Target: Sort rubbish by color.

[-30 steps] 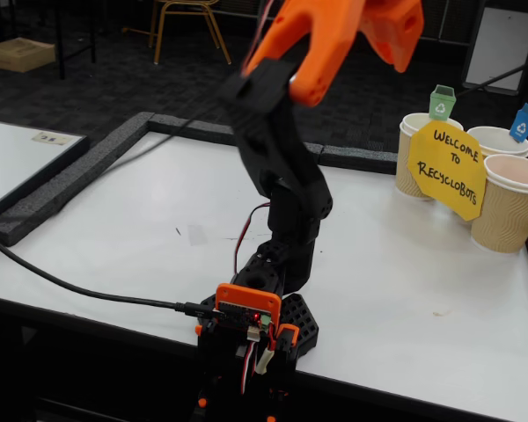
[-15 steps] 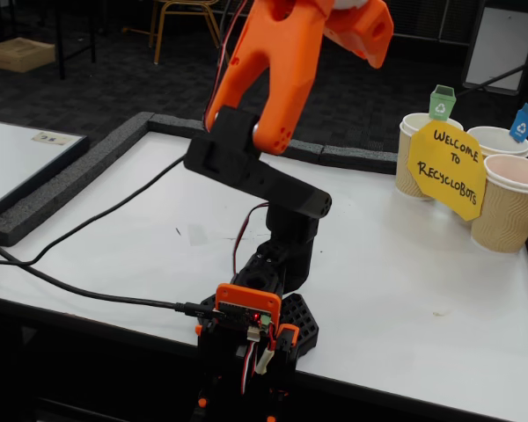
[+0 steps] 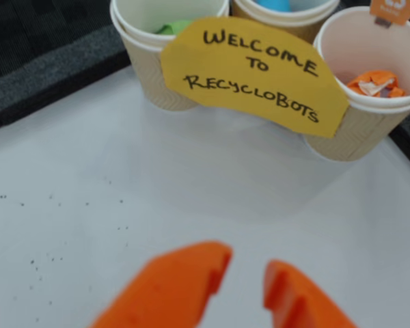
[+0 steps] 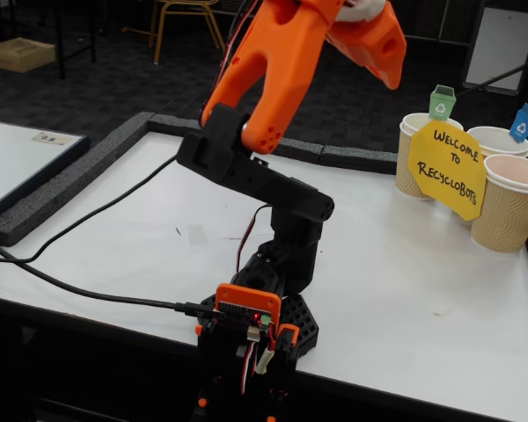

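Three cups (image 3: 359, 130) hold the rubbish (image 3: 376, 83); the pincer (image 3: 246, 273) hangs slightly parted, empty.

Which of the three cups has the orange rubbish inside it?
The right cup in the wrist view, with the orange tag on its rim. The orange rubbish lies inside it; the left cup shows green, the middle cup blue.

The wrist view looks down past the claw (image 3: 246, 273), close to the yellow sign (image 3: 254, 72). The fixed view faces across the desk (image 4: 405, 290) from behind the arm's base; both show that sign.
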`<state>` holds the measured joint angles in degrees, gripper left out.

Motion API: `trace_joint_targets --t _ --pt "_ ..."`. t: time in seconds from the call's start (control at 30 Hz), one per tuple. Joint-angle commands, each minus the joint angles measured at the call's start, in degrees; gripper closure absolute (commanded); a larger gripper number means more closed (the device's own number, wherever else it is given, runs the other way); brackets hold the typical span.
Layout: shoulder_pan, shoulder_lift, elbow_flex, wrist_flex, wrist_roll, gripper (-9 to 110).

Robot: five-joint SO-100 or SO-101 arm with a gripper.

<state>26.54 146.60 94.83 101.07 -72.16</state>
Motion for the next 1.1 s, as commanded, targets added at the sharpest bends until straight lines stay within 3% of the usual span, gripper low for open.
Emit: trace_joint_targets --t 0.0,0.3,0.5,0.77,1.07 --pt "-1.93 0.62 -0.44 0.09 0.97 101" --pt "-15.82 0.88 3.52 -1.49 1.23 101" --pt "-21.97 0.88 9.23 -9.23 9.40 101" --pt "-29.97 1.76 18.46 -20.21 31.90 101" --pt "-28.83 10.63 33.31 -27.33 61.00 101"
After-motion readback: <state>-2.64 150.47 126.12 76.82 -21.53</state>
